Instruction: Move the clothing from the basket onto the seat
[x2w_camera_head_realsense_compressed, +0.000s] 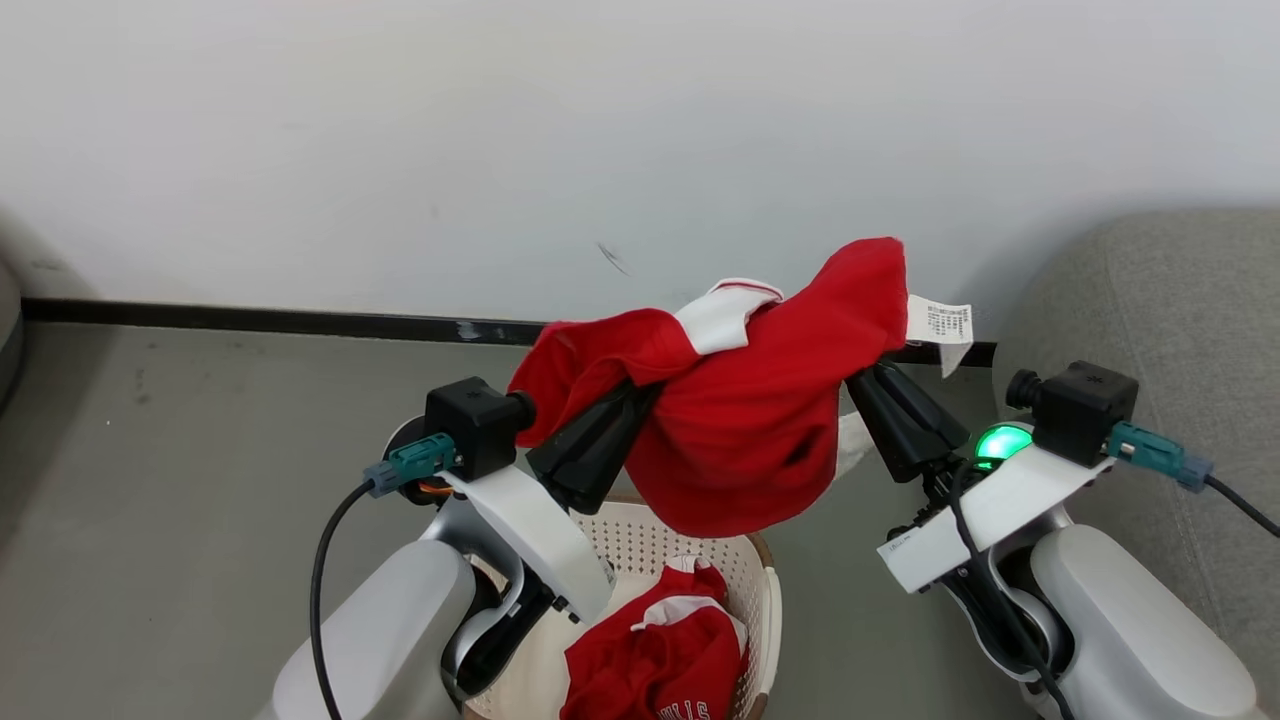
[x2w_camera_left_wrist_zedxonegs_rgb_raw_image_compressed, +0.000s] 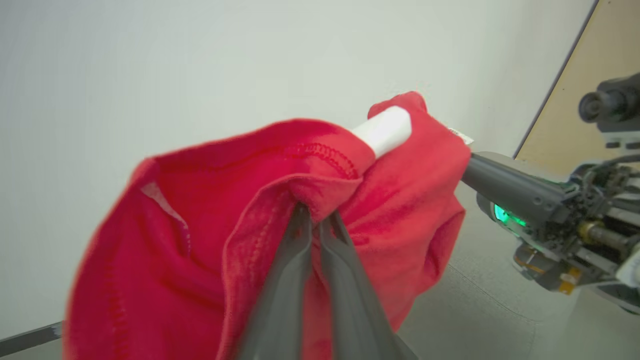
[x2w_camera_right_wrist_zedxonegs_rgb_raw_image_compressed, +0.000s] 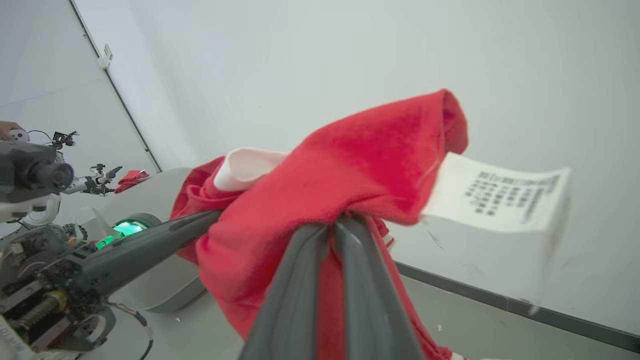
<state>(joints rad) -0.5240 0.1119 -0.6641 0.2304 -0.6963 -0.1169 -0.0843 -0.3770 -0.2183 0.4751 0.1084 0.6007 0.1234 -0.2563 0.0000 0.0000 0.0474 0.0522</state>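
**Pincers hold one red garment aloft, with the sofa still to reach**

Head view: the left pincer (x2w_camera_head_realsense_compressed: 632, 400) and right pincer (x2w_camera_head_realsense_compressed: 868, 385) each grip an end of a bright red soft fabric garment with white trim (x2w_camera_head_realsense_compressed: 750, 430). It sags between them above the cream-white perforated plastic laundry basket (x2w_camera_head_realsense_compressed: 768, 590). A second red garment (x2w_camera_head_realsense_compressed: 655, 660) lies inside. Both pale forearms are raised, with the fingers angled inward toward each other. The large grey fabric-upholstered sofa (x2w_camera_head_realsense_compressed: 1150, 300) lies to the right. I judge this the carry step; next, the left pincer must let go, then the right arm alone must swing right and release over the cushion.

Left wrist view: the left pincer (x2w_camera_left_wrist_zedxonegs_rgb_raw_image_compressed: 315, 220) is pinched narrow on a bunched fold of red cloth.

Right wrist view: the right pincer (x2w_camera_right_wrist_zedxonegs_rgb_raw_image_compressed: 332, 227) is likewise clamped on a fold, just beside a white printed label (x2w_camera_right_wrist_zedxonegs_rgb_raw_image_compressed: 500, 195).
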